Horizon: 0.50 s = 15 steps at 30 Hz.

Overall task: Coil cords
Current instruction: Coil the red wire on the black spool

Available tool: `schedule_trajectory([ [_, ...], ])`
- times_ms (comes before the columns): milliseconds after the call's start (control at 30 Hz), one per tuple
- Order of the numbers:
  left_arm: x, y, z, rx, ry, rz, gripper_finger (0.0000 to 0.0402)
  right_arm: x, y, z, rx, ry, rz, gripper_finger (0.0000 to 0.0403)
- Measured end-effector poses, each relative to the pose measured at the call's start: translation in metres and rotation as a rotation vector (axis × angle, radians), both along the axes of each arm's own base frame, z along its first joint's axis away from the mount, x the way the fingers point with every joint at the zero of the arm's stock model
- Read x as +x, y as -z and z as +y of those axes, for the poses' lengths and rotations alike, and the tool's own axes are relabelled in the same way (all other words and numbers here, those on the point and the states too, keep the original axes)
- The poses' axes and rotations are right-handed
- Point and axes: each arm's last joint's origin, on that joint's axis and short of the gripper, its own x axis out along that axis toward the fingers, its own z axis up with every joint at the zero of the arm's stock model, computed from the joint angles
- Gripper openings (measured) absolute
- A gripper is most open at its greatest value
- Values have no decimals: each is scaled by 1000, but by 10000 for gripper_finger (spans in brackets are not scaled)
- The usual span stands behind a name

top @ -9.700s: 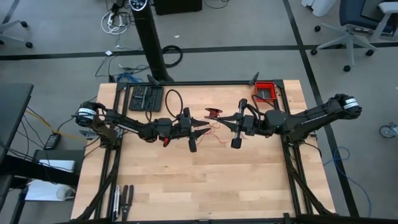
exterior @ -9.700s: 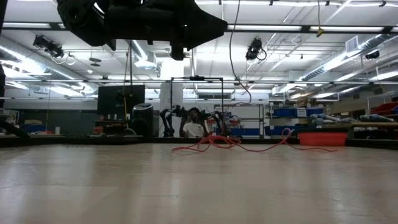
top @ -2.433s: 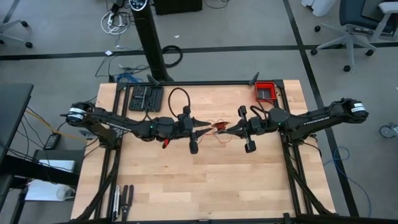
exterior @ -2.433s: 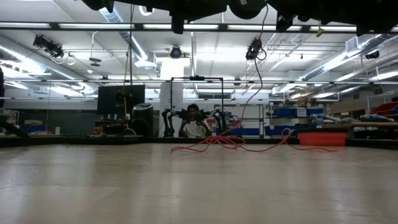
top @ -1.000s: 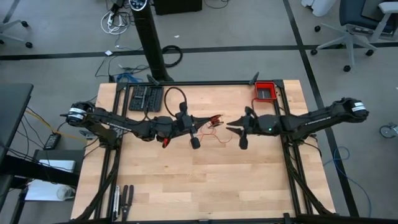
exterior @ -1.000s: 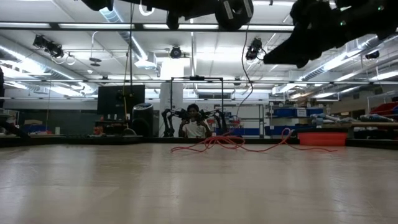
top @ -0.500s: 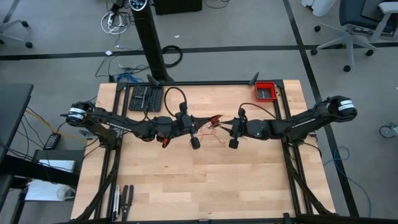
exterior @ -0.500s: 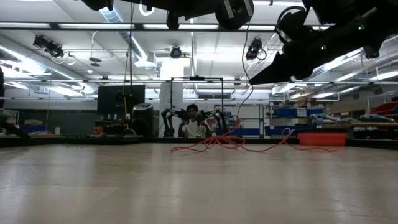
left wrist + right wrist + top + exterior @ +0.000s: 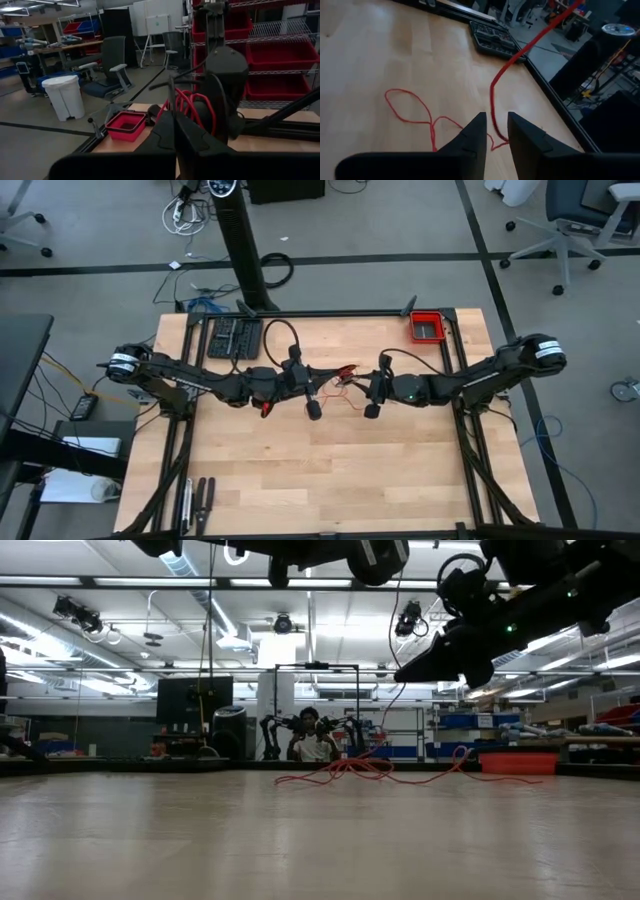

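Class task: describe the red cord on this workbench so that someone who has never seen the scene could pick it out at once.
Start at the wooden table, then go to its middle, where the two dark arms meet. The red cord lies there in thin wavy loops, one strand rising to the left gripper. It is far thinner than the black cable loop.

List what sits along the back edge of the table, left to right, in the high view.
Black tool tray → red bin.

Table (image 9: 330, 470) — pale wood, matt.
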Motion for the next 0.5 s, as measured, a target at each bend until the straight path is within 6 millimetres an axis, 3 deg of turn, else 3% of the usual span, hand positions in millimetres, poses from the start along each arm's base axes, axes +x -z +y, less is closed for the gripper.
schedule_trajectory([
  [167,0,-1,0,-12,-13,-13,0,2,4,0,3,7,5,8],
  [333,1,-2,4,-75,-118,-84,0,6,-1,5,55,14,-19,4],
  [500,6,4,10,-142,-235,-141,0,19,-19,15,107,-15,-27,2],
])
